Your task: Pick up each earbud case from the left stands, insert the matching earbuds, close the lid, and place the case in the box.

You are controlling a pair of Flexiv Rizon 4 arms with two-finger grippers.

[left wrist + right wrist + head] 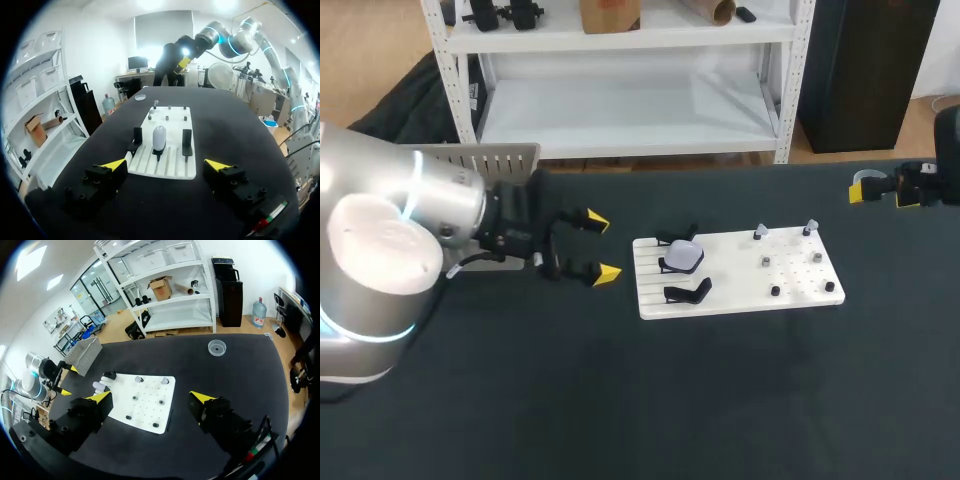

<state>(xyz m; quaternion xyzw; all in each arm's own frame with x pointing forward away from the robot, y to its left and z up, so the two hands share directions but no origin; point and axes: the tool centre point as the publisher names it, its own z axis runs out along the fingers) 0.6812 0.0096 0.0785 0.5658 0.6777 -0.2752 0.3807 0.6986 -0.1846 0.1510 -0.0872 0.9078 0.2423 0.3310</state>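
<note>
The black bench (720,400) carries everything. My left arm comes in low over it, and the left fingers (603,247) are spread wide. They grip nothing and touch nothing. The right fingers (151,397) are also spread wide and free, hanging above the bench and well apart from all the things.

One grey box (495,158) stands behind the left fingers, close beside the left arm. In the right wrist view it is far to the left of the right fingers, past the board.

One white board (800,298) lies flat on the bench. Its slotted end is just ahead of the left fingers (165,164), and its pegged end is the nearer one to the right fingers.

There is one earbud case (681,257), pale and rounded, with the lid shut. It sits on the middle stand of the board, straight ahead of the left fingers and in line with the gap between them.

I count three black stands. The middle one is under the case. The other two, one (135,140) on each side (187,142) of the case, are bare.

Two pale earbuds (760,232) (810,228) sit on pegs at the board's pegged end, apart from each other and well beyond the case from the left fingers.

Four small dark pegs (134,398) stand near them, with nothing on them.

One small clear dish (217,347) rests on the bench far ahead of the right fingers.
</note>
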